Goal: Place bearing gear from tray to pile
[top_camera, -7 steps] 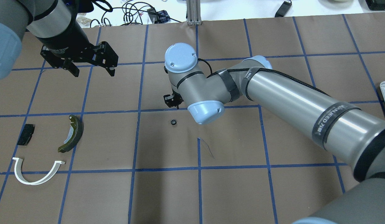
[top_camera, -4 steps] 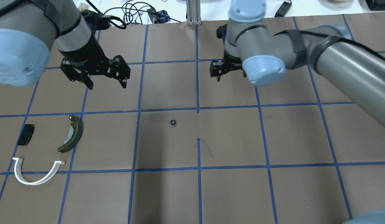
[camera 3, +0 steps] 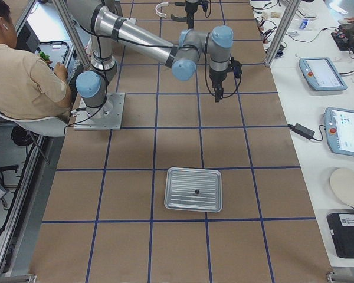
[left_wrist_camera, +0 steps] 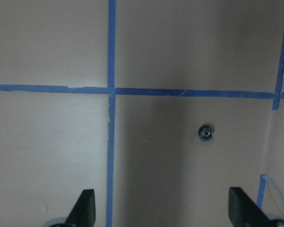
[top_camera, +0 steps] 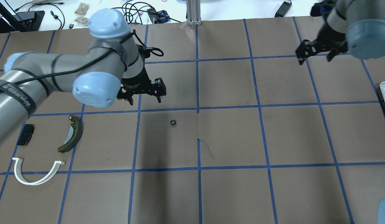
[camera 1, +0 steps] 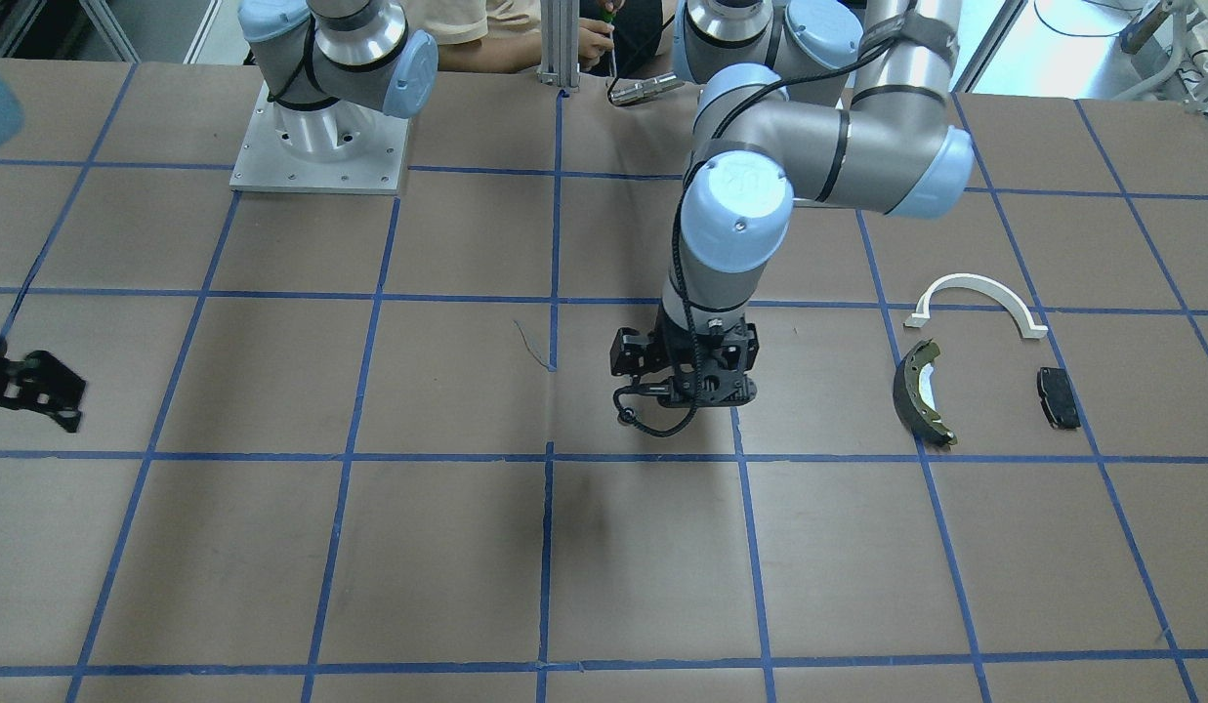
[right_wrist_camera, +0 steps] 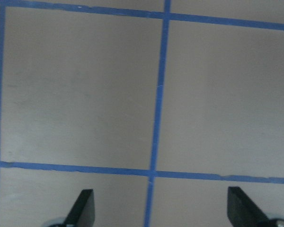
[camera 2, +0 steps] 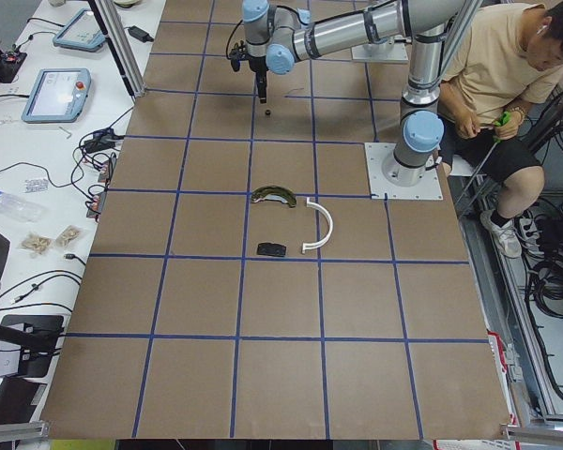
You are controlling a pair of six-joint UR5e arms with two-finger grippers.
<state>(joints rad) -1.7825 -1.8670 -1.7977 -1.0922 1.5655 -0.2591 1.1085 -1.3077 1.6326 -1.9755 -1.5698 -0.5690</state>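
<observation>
Teeth ring the small black round bearing gear [top_camera: 172,122] on the matte brown counter [top_camera: 229,140], just beyond the released left claw [top_camera: 144,100]; right claw [top_camera: 315,59] also released.

Even overhead light, soft shadows (wrist views hazy) — mostly sharp

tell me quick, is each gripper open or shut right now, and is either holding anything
Left gripper: open, holding nothing.
Right gripper: open, holding nothing.
</observation>
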